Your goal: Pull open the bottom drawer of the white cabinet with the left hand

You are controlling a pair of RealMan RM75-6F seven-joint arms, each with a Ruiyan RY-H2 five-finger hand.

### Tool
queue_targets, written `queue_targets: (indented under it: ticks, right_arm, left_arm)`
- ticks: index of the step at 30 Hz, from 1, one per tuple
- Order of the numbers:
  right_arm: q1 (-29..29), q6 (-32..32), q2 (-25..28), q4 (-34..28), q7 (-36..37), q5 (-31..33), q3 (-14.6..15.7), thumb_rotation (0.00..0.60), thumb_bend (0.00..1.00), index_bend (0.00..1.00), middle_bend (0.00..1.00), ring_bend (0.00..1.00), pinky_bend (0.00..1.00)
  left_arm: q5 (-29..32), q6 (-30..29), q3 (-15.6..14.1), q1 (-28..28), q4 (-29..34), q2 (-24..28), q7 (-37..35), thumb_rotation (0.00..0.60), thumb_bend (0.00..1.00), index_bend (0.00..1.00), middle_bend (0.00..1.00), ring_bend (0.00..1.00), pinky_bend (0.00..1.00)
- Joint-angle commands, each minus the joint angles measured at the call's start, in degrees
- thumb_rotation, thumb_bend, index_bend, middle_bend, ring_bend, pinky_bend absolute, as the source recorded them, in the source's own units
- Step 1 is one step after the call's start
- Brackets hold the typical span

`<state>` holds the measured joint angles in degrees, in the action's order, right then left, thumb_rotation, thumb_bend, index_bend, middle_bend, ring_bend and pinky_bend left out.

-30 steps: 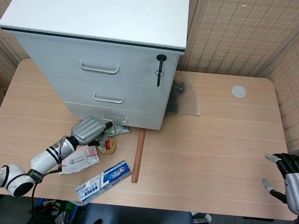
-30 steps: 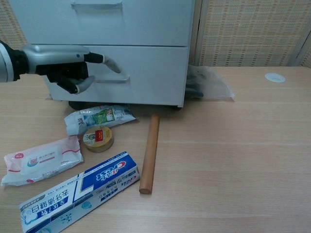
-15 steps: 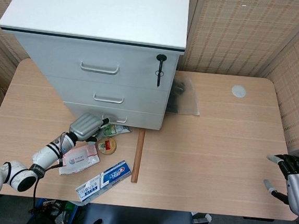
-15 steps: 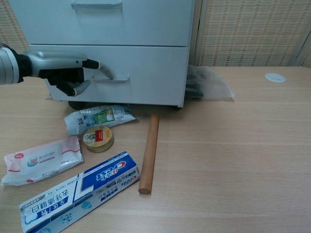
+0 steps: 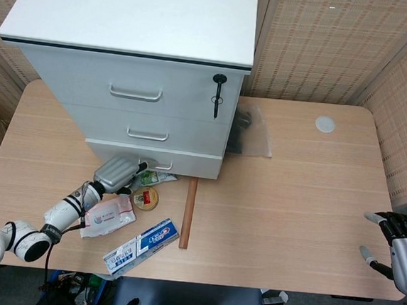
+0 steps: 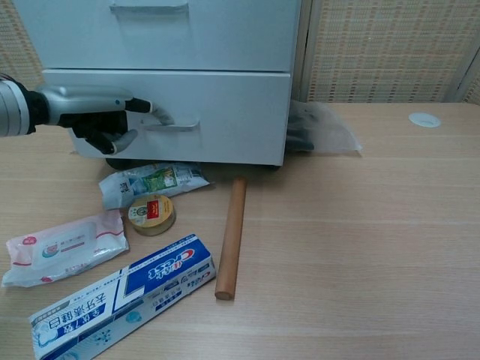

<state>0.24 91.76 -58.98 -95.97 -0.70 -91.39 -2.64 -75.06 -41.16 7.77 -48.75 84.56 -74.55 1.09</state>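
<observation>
The white cabinet (image 5: 137, 54) stands at the back left of the table with three drawers. Its bottom drawer (image 6: 225, 112) stands out a little from the cabinet face, its top lip (image 5: 154, 149) showing in the head view. My left hand (image 6: 101, 116) is in front of the drawer's left half, one finger hooked over the metal handle (image 6: 174, 123) and the others curled under. From above, the left hand (image 5: 116, 173) sits just below the drawer front. My right hand (image 5: 400, 248) hovers off the table's front right corner, fingers spread, holding nothing.
In front of the cabinet lie a green pouch (image 6: 154, 181), a tape roll (image 6: 151, 214), a wipes packet (image 6: 64, 247), a toothpaste box (image 6: 120, 296) and a wooden rod (image 6: 230, 236). A plastic bag (image 6: 319, 131) lies right of the cabinet. A key (image 5: 217, 97) hangs from the top drawer's lock.
My left hand has drawn back toward the table's front with a finger on the handle, and the bottom drawer has come out a little. The right hand has drifted slightly right.
</observation>
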Motion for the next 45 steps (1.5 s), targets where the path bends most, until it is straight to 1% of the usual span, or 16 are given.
queue_targets:
  ticks: [1,11,28,37,45]
  right_arm:
    - [0.0,0.0,0.0,0.0,0.0,0.0,0.0,0.6,0.17,0.29,0.29,0.21,0.18]
    - [-0.1,-0.2,0.2,-0.1,0.0,0.3,0.0,0.6,0.17,0.29,0.29,0.21,0.18]
    - [-0.3,-0.3,0.4,-0.5,-0.2,0.2,0.2,0.6,0.16,0.29,0.29,0.21,0.18]
    - [-0.5,0.0,0.3,-0.5,-0.3,-0.2,0.3,0.6,0.16,0.29,0.28,0.21,0.18]
    - [-0.7,0.2,0.3,-0.6,-0.4,-0.4,0.4,0.6,0.15,0.29,0.29,0.21,0.18]
  left_arm:
    - [-0.5,-0.5,-0.5,0.3,1.0,0.5,-0.1,0.6,0.7,0.16,0.95,0.94,1.0]
    - [-2.5,-3.7,-2.5,2.2,5.0,2.8,1.1,0.6,0.7,0.16,0.95,0.94,1.0]
    - [-4.5,-6.4,-6.0,5.2,12.7,7.5,4.8,0.6,0.7,0.16,0.95,0.94,1.0]
    - [-6.5,-8.3,-7.4,7.0,16.1,9.5,4.5,0.6,0.7,0.16,0.94,0.94,1.0]
    - [-8.0,-9.0,-8.5,8.1,17.8,10.5,4.7,0.6,0.7,0.16,0.94,0.94,1.0]
